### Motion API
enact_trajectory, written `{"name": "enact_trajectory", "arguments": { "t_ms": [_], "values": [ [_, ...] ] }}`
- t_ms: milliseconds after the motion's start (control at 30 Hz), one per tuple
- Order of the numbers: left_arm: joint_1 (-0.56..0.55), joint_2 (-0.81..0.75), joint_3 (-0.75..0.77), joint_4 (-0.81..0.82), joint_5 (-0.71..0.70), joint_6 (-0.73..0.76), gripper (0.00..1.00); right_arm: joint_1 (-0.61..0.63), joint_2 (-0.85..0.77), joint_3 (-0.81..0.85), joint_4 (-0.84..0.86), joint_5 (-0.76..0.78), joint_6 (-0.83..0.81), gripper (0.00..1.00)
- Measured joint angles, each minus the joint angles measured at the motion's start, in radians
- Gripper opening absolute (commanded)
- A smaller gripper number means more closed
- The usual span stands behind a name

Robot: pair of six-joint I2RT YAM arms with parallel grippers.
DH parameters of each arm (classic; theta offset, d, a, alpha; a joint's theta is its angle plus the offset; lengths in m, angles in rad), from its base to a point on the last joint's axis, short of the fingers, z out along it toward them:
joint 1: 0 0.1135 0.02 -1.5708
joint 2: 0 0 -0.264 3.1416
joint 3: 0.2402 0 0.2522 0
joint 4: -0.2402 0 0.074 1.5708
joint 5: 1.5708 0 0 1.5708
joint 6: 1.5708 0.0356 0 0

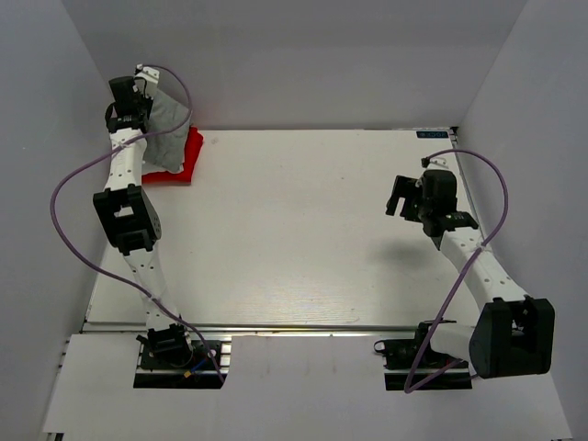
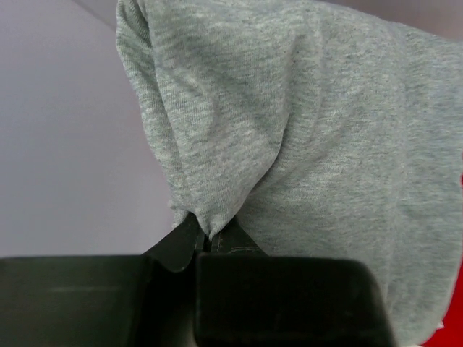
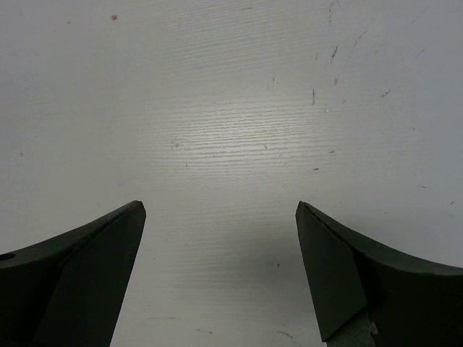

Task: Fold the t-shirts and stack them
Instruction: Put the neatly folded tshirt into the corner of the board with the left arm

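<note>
The white desk (image 1: pixel 303 230) takes up most of the overhead view, its middle bare and lightly scuffed, with pale walls on three sides. At the far left corner the heather-grey t-shirt (image 2: pixel 311 130) hangs bunched and lifted off the surface, its cloth falling in soft vertical folds from one gathered point. Its lower edge drapes down toward the red t-shirt (image 1: pixel 179 163). The red t-shirt lies flat as a compact folded block on the desk's far left corner. Whether grey cloth rests on it cannot be told from above. The left arm reaches up and forward along the left wall, and the left fingers (image 2: pixel 177 249) are clenched on a pinch of the grey t-shirt, the fabric pulled into a tight pucker where they meet. On the right side, well apart from both shirts, the right fingers (image 3: pixel 87 267) are spread wide and grasp nothing, with only bare desk between the two dark tips. A purple cable (image 1: pixel 69 184) loops loosely beside each arm.
</note>
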Motion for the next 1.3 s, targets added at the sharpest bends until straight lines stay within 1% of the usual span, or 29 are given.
{"name": "enact_trajectory", "arguments": {
  "t_ms": [67, 100, 233, 333, 367, 433, 467, 567, 633, 667, 700, 733, 767, 800, 833, 1100, 1300],
  "values": [
    [0.001, 0.006, -0.004, 0.01, -0.029, -0.01, 0.0, 0.0, 0.008, 0.006, -0.005, -0.003, 0.0, 0.9],
    [0.001, 0.006, -0.008, 0.014, -0.037, -0.015, 0.02, 0.0, 0.012, 0.008, -0.005, -0.003, 0.0, 0.9],
    [0.001, 0.007, -0.023, 0.022, -0.069, -0.043, 0.02, 0.0, 0.027, 0.014, -0.013, -0.004, -0.001, 0.9],
    [0.0, 0.004, -0.062, 0.055, -0.088, -0.061, 0.0, 0.0, 0.047, 0.028, -0.021, -0.007, -0.002, 0.9],
    [0.0, 0.004, -0.076, 0.06, -0.091, -0.066, 0.02, 0.0, 0.055, 0.035, -0.023, -0.008, -0.003, 0.9],
    [0.001, 0.004, -0.103, 0.064, -0.1, -0.075, 0.1, 0.0, 0.068, 0.051, -0.023, -0.016, -0.004, 0.9],
    [0.001, 0.004, -0.111, 0.065, -0.109, -0.08, 0.12, 0.0, 0.072, 0.057, -0.023, -0.02, -0.005, 0.9],
    [0.0, 0.004, -0.117, 0.072, -0.129, -0.098, 0.09, 0.0, 0.074, 0.066, -0.023, -0.027, -0.007, 0.9],
    [0.0, 0.003, -0.129, 0.095, -0.145, -0.111, 0.09, 0.0, 0.074, 0.067, -0.024, -0.028, -0.007, 0.9],
    [-0.001, 0.001, -0.142, 0.109, -0.159, -0.116, 0.13, 0.0, 0.074, 0.067, -0.026, -0.029, -0.007, 0.9],
    [-0.003, -0.005, -0.169, 0.135, -0.175, -0.12, 0.26, 0.0, 0.074, 0.067, -0.026, -0.029, -0.007, 0.9],
    [-0.005, -0.008, -0.189, 0.148, -0.19, -0.122, 0.34, 0.0, 0.074, 0.067, -0.027, -0.029, -0.007, 0.9],
    [-0.006, -0.008, -0.203, 0.158, -0.201, -0.124, 0.46, 0.0, 0.074, 0.068, -0.029, -0.03, -0.007, 0.9],
    [-0.007, -0.008, -0.211, 0.162, -0.212, -0.128, 0.63, 0.0, 0.075, 0.071, -0.035, -0.03, -0.008, 0.9],
    [-0.007, -0.008, -0.214, 0.16, -0.22, -0.129, 0.99, 0.0, 0.076, 0.073, -0.037, -0.03, -0.008, 0.9],
    [-0.007, -0.009, -0.2, 0.167, -0.264, -0.186, 1.0, 0.0, 0.086, 0.078, -0.048, -0.035, -0.008, 0.9],
    [-0.007, -0.009, -0.12, 0.124, -0.301, -0.242, 1.0, 0.0, 0.099, 0.079, -0.049, -0.045, -0.009, 0.9]
  ]
}}
